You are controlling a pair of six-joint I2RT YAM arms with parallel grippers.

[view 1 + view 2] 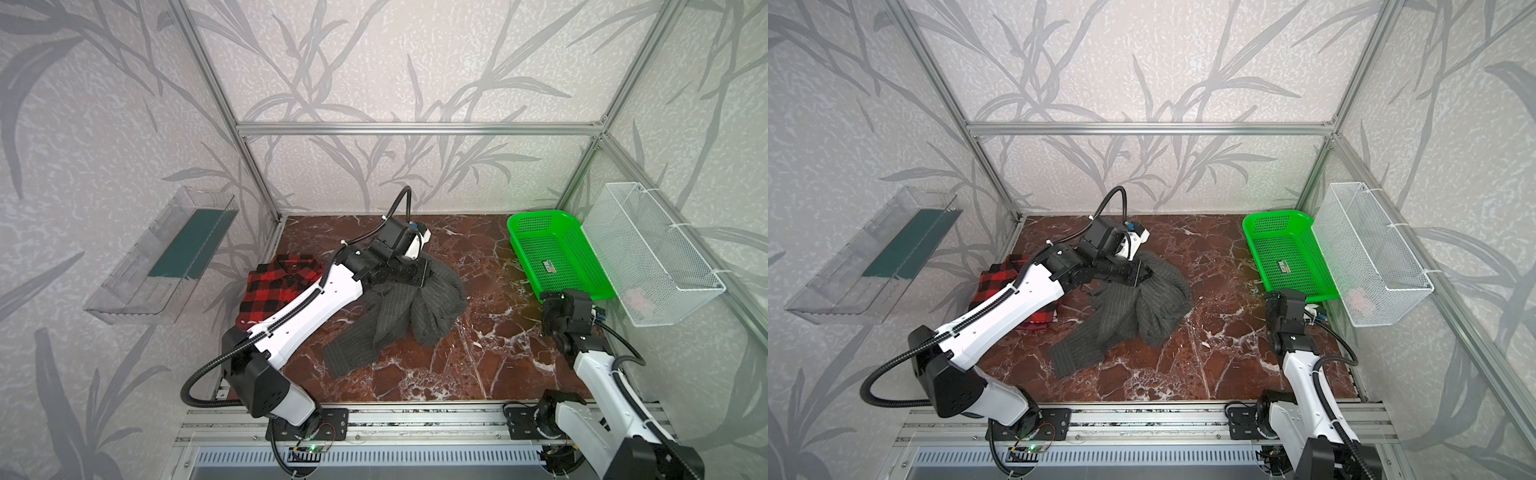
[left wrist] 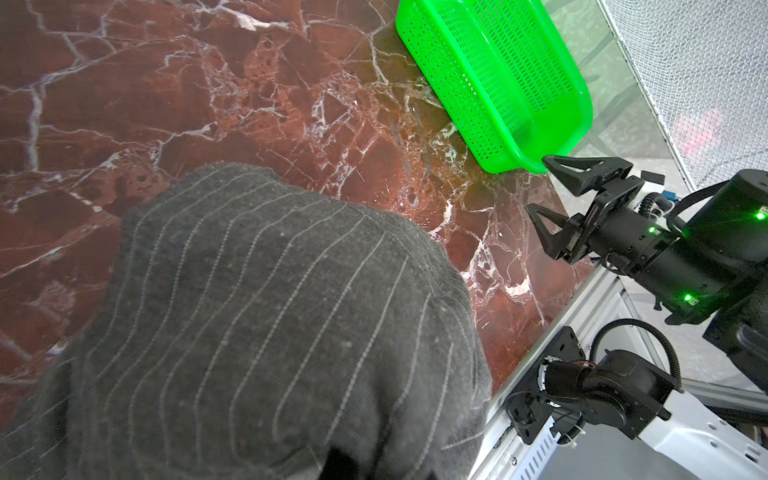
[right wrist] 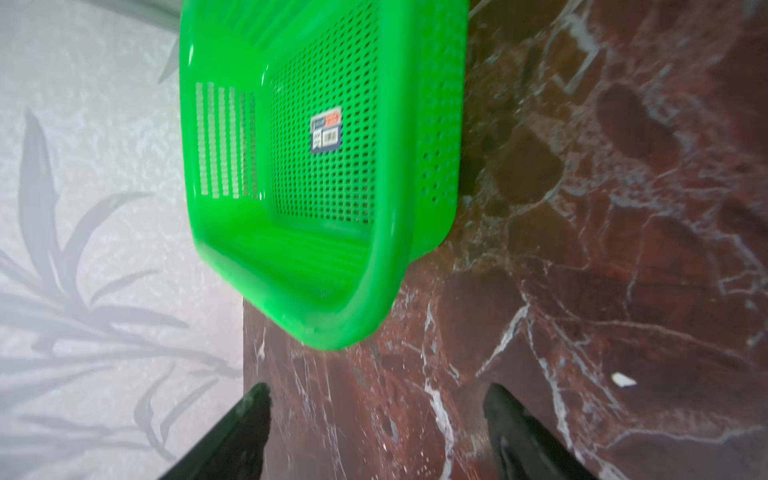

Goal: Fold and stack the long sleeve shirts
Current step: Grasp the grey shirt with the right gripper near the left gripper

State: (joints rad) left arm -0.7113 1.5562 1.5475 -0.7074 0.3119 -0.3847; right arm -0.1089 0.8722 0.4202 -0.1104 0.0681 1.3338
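Mid-table, toward the back of the red-brown marble tabletop [image 1: 478, 353]: the dark charcoal pinstriped button-up shirt [image 1: 415, 307] lies crumpled and unfolded, with one sleeve trailing toward the front edge. The left gripper [image 1: 423, 274] sits at its far edge with the jaws closed right down. Bunched pinstripe cloth fills the left wrist view, so I judge the grip to be on a fold of it; the fingertips themselves are hidden.

The red-and-black buffalo plaid shirt [image 1: 278, 286] lies at the left of the table, flat and apparently folded, collar toward the back wall. It is partly under the left forearm. Whether the two shirts touch there, I cannot tell.

The right gripper [image 2: 538, 184] has its jaws wide with nothing between them. It is low at the right side, just beside the near corner of the bright green perforated plastic basket [image 1: 540, 215], and well apart from both shirts.

Step judged: laying the charcoal shirt out before folding. Stacking is not yet done.

Risks:
- A single pinch on a bunch may catch several layers, so a lift or drag would twist the garment instead of spreading it.
- The left forearm lies low over the plaid shirt, so a sweep could scuff that fold open.
- The right gripper is tight to the basket corner, so a careless swing toward the cloth could knock the basket.
- The trailing sleeve could fold under the body during a pull.
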